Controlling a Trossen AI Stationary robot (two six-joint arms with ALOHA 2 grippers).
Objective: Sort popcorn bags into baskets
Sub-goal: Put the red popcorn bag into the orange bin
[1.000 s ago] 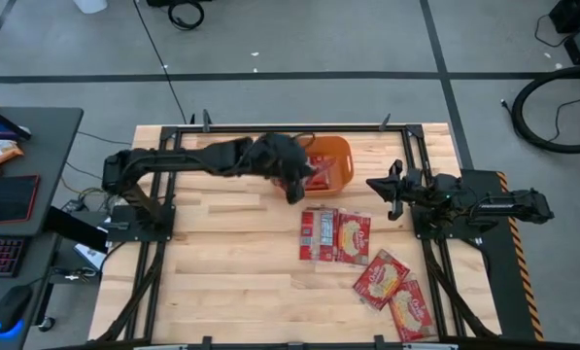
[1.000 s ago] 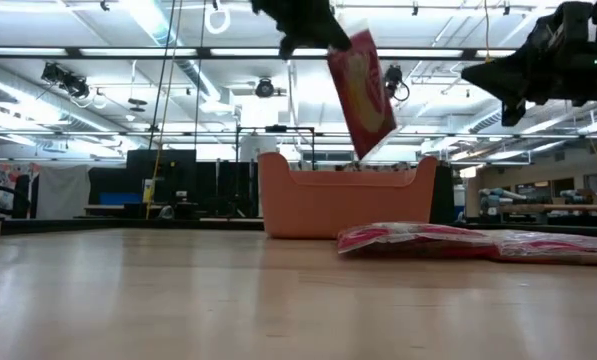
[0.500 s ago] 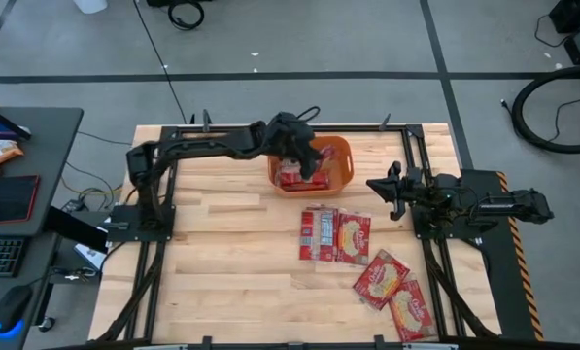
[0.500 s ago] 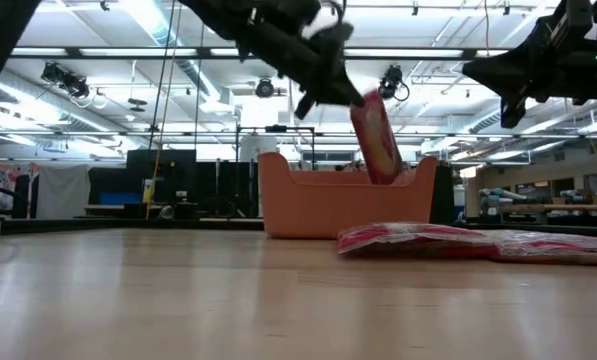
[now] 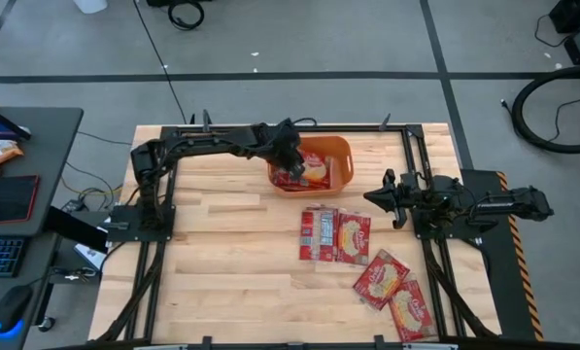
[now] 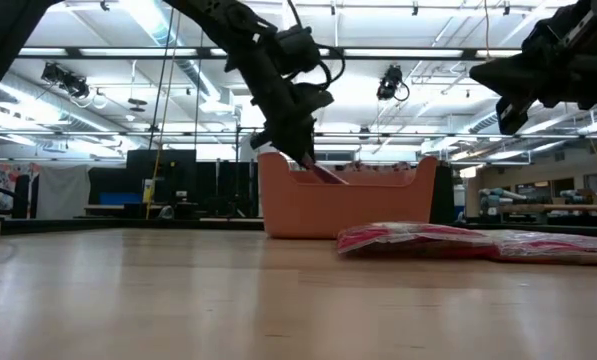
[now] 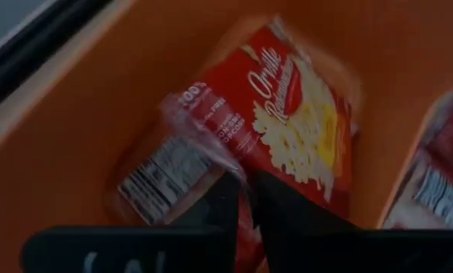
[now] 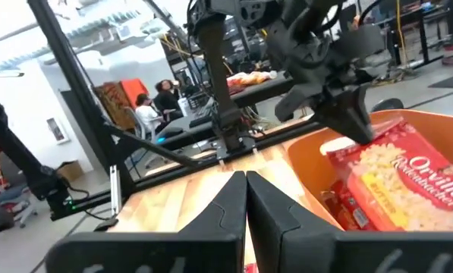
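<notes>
The orange basket (image 5: 340, 154) stands at the table's far middle, and also shows in the low view (image 6: 378, 205). My left gripper (image 5: 291, 161) reaches into it and is opening to let go of a red popcorn bag (image 7: 294, 129), whose yellow picture faces up (image 5: 315, 172). Other bags lie under and beside that bag in the basket (image 7: 431, 182). Several more bags lie flat on the table: a pair (image 5: 335, 236) and two nearer the right front (image 5: 380, 277). My right gripper (image 5: 377, 197) hovers shut and empty to the right of the basket. My left gripper has the bag's end edge (image 7: 245, 186) between its two fingers, near a corner (image 8: 347, 145). The fingers slant down into the basket from its left. The bag lies tilted inside the basket, its far part resting on the packets below.
The arm frames' black rails run along the table's left and right sides (image 5: 421, 253). Bare wood lies at the left and near middle (image 5: 221, 272). A desk with a keyboard (image 5: 3, 255) stands left of the table. People show in the room beyond (image 8: 154, 106).
My left gripper has carried the bag from above the basket's near rim to over the basket and down into it. The bag hung upright below the fingers; now it lies tilted inside the basket, being let go.
</notes>
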